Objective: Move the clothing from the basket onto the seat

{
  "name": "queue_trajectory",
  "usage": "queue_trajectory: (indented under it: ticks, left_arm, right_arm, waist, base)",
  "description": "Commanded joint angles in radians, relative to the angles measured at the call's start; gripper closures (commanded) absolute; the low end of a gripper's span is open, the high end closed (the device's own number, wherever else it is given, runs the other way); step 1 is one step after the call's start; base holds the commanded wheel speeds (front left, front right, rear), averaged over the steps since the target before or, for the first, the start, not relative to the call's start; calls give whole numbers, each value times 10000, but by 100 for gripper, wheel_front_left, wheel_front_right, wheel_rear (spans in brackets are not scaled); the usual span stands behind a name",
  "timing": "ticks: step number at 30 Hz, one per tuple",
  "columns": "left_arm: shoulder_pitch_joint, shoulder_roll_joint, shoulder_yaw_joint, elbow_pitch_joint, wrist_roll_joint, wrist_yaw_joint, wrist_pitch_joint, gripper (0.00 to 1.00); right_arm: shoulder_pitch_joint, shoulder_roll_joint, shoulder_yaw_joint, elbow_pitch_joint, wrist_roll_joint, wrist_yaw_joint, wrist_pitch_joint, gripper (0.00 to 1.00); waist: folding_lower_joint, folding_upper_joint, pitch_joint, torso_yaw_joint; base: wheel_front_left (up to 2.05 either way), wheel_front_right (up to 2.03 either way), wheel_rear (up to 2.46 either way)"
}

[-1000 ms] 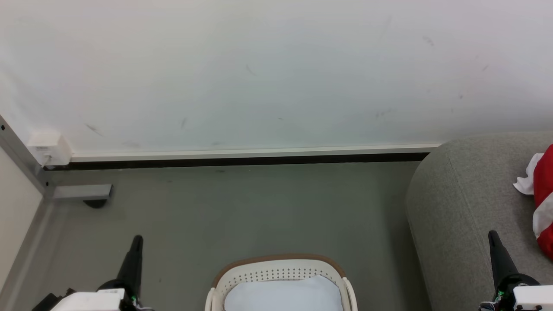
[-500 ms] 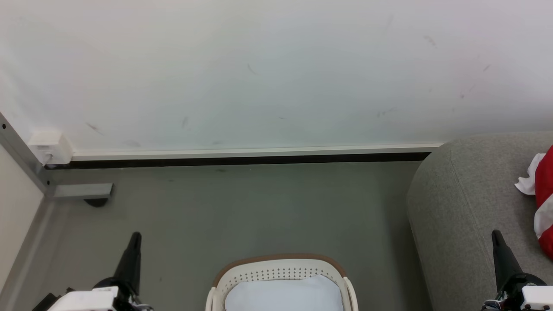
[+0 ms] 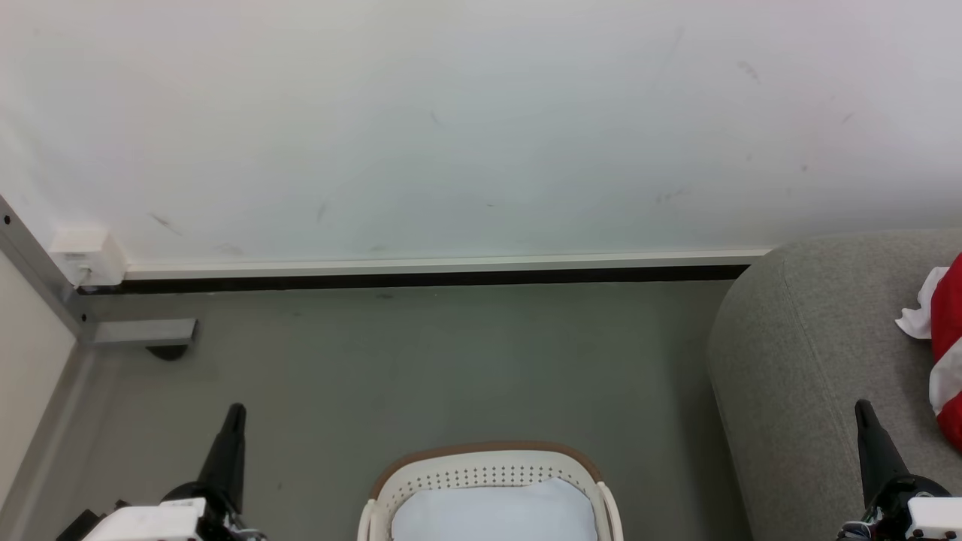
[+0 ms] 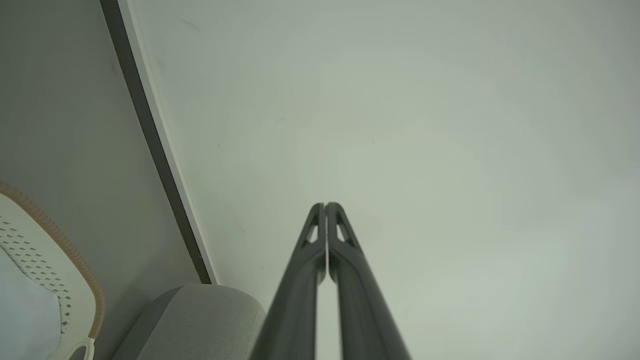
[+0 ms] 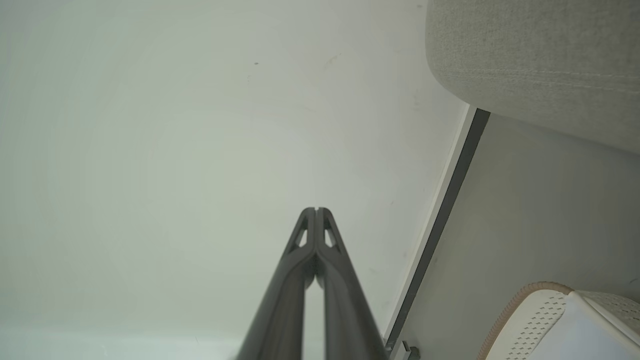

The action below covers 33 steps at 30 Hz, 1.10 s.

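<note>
The cream basket (image 3: 485, 469) with its brown rim stands on the floor at the bottom centre, and a pale blue-white surface (image 3: 492, 515) lies inside it. At the right is the grey seat (image 3: 812, 353). Red clothing (image 3: 948, 330) with white trim lies on it at the frame's right edge. My left gripper (image 3: 235, 412) is shut and empty over the floor left of the basket. My right gripper (image 3: 864, 407) is shut and empty over the seat, left of the clothing. The wrist views show the left gripper (image 4: 325, 205) and the right gripper (image 5: 316, 210) with fingers pressed together, facing the wall.
A white wall (image 3: 481, 128) with a dark baseboard (image 3: 421, 281) runs across the back. A grey metal frame foot (image 3: 143, 332) and a white box (image 3: 84, 255) sit at the far left. Grey floor (image 3: 421, 361) lies between basket and wall.
The picture has shifted a touch with the camera. Both grippers sit slightly farther apart at the bottom edge and stay shut. Nothing else has moved.
</note>
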Motion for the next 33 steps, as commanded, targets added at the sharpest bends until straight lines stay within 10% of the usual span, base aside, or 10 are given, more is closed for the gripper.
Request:
queue_trajectory:
  ticks: [1,33]
  left_arm:
    - [-90,69,21,-37,-137,-65,38,100]
    - [-88,70,18,-38,-139,-66,38,100]
  right_arm:
    - [-112,25,-45,-51,-16,-21,27,100]
    - [-116,43,-76,-49,-57,-21,37,100]
  waist:
    - [0,0,0,-1]
    - [0,0,0,-1]
  base:
    - [0,0,0]
    - [0,0,0]
